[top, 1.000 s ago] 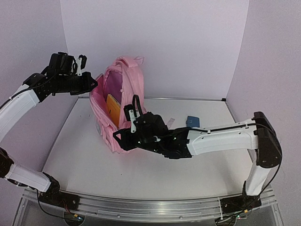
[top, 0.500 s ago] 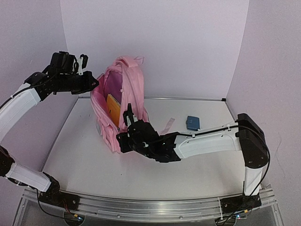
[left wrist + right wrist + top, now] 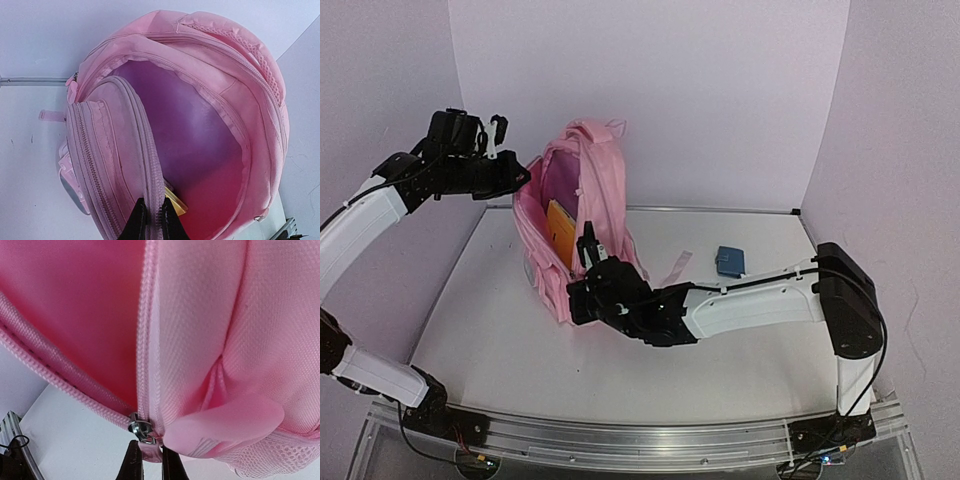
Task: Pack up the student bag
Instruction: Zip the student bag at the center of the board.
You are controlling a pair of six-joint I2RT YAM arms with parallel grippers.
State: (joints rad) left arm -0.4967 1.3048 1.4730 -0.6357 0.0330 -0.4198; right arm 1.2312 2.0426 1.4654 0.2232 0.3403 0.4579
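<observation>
The left gripper (image 3: 517, 175) is clamped on the open rim of the student bag (image 3: 595, 170), which stands back left on the table (image 3: 520, 350) with a yellow item (image 3: 560, 228) inside, the right gripper (image 3: 576, 296) pinches its zipper pull (image 3: 141, 429), and a blue object (image 3: 730, 260) lies outside, so packing seems unfinished.

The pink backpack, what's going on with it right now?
Two robot arms are working on the student bag, which stands open on the table. The left tool pinches the zip edge of the front flap, holding the mouth open. The right tool is shut on the zipper pull low on the side. A yellow item sits inside.
</observation>
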